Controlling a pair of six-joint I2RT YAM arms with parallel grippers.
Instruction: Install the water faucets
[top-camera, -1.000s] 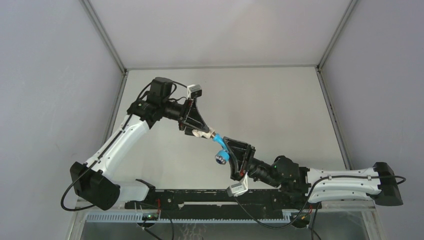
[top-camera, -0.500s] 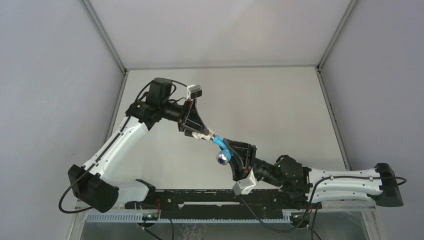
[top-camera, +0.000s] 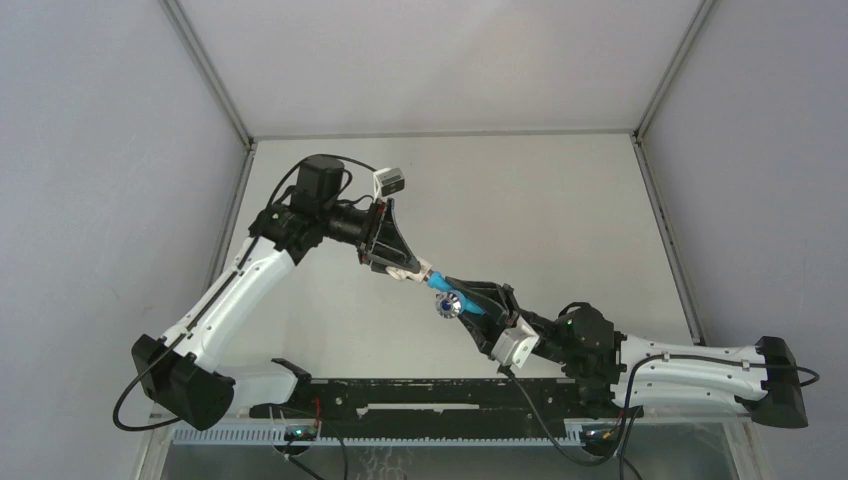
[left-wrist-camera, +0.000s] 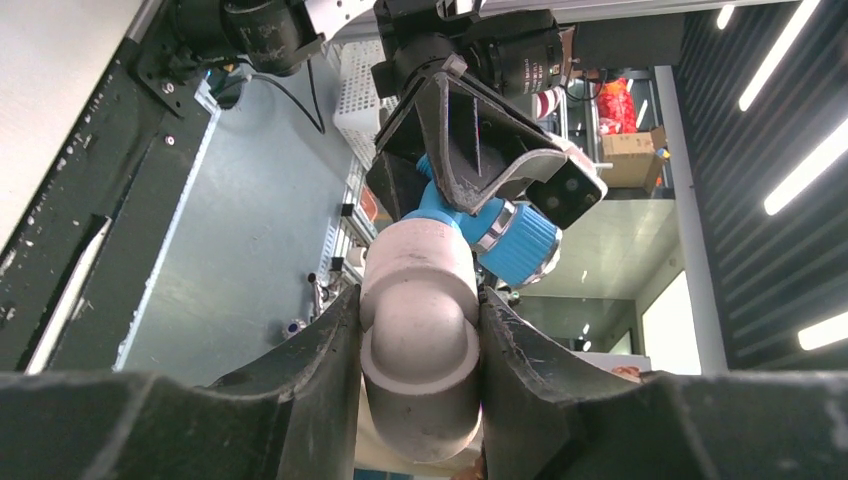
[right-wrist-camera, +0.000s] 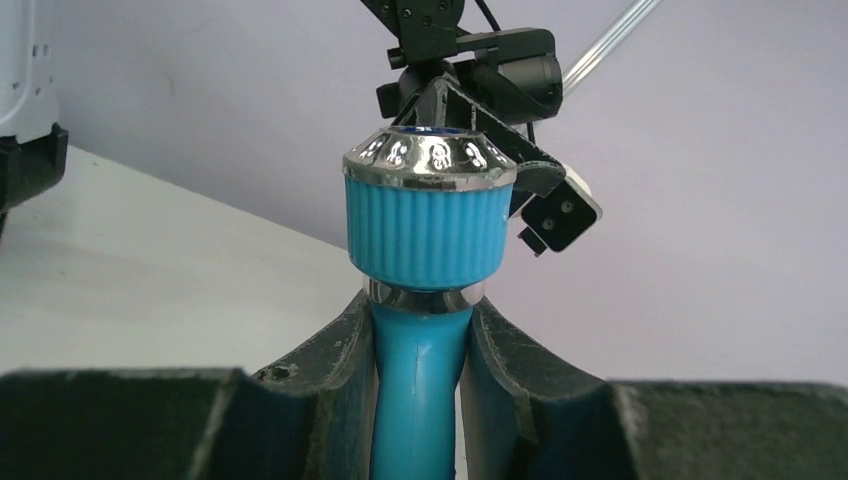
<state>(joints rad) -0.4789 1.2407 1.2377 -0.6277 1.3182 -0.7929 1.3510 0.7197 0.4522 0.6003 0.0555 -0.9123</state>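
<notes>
The bright-blue water faucet hangs in mid-air between my two grippers above the white table. My right gripper is shut on its blue stem, and the ribbed knob with a chrome ring stands just past the fingertips. My left gripper is shut on a white elbow fitting. In the left wrist view the faucet meets the far end of this fitting. The joint itself is hidden behind the fitting.
A black rail runs along the near edge by the arm bases. Grey enclosure walls close in the table on the left, right and back.
My right wrist has rolled, swinging its camera a little to the right, still below the gripper in the top view. The faucet's knob has turned with it. The left arm has barely moved.
</notes>
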